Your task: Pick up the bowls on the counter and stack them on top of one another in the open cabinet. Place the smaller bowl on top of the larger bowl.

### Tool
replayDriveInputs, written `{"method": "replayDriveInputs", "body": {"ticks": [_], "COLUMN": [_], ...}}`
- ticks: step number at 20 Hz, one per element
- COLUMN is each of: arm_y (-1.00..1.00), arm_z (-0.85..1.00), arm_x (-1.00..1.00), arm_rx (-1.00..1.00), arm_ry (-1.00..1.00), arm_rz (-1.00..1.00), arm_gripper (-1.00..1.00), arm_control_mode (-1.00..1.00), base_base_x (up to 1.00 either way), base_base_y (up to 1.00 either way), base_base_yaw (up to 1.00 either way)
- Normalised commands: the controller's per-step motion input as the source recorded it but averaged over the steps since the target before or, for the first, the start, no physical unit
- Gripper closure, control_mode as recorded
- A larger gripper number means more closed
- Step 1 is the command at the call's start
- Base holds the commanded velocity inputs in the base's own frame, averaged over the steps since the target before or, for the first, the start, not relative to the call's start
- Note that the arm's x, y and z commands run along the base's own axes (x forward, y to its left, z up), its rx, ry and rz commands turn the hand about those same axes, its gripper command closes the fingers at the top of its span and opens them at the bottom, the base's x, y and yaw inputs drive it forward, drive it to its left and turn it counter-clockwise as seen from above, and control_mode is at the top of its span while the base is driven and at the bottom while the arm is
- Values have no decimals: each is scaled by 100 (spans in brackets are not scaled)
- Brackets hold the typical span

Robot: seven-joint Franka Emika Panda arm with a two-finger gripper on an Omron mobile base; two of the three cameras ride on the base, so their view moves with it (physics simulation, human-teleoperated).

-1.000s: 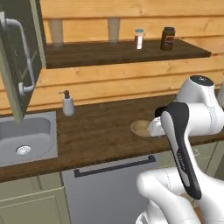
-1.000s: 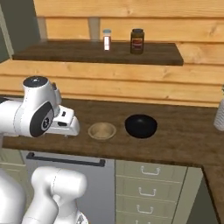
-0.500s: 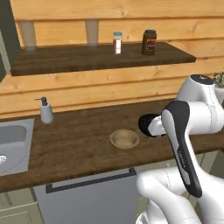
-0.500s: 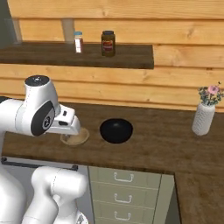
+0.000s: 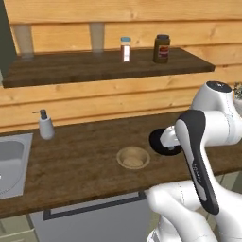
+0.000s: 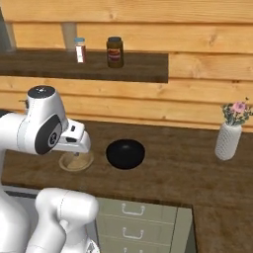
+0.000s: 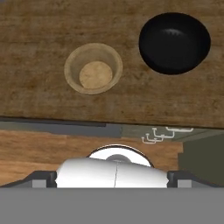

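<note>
The larger bowl [image 6: 125,153] is sitting upright on the counter [image 6: 178,173], glossy black and empty, with the smaller bowl [image 5: 133,157] just beside it to the left, apart from it and also upright; in the hand view the tan one [image 7: 93,69] is lying left and the black one [image 7: 175,43] right, both a little back from the near counter edge. Since the black bowl has to go in first as the base of the stack, the sensible step is judged to be reaching for it: lowering the hand over one side of its rim, with one finger inside and one outside, and closing on the wall rather than trying to span the whole width. The gripper itself is hanging above the counter front with its finger tips hidden in these pictures; going by its reading the jaws are standing fully apart, and nothing is being held. Further out, a white vase of flowers [image 6: 229,139] is standing well to the right, a soap dispenser [image 5: 46,126] and the sink [image 5: 10,165] lie far left, and a small bottle [image 5: 125,48] and a dark jar [image 5: 161,48] are resting on the wall shelf [image 5: 104,66] above. Nothing is crowding the black bowl except its tan neighbour, which a careless approach from the left might nudge.
</note>
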Motion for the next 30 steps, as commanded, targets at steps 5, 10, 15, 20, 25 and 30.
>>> {"method": "replayDriveInputs", "body": {"ticks": [5, 10, 15, 20, 25, 30], "arm_y": [0, 0, 0, 0, 0, 8], "arm_z": [0, 0, 0, 0, -9, -94], "arm_x": [0, 0, 0, 0, 3, 45], "arm_rx": [0, 0, 0, 0, 0, 6], "arm_ry": [0, 0, 0, 0, 4, 27], "arm_rz": [0, 0, 0, 0, -1, -2], "arm_gripper": [-100, -100, -100, -100, -100, -100], "arm_control_mode": [100, 100, 100, 100, -100, -100], "base_base_x": [39, 39, 22, 0, 0, 0], "base_base_y": [0, 0, 0, 0, 0, 0], "base_base_yaw": [0, 0, 0, 0, 0, 0]}}
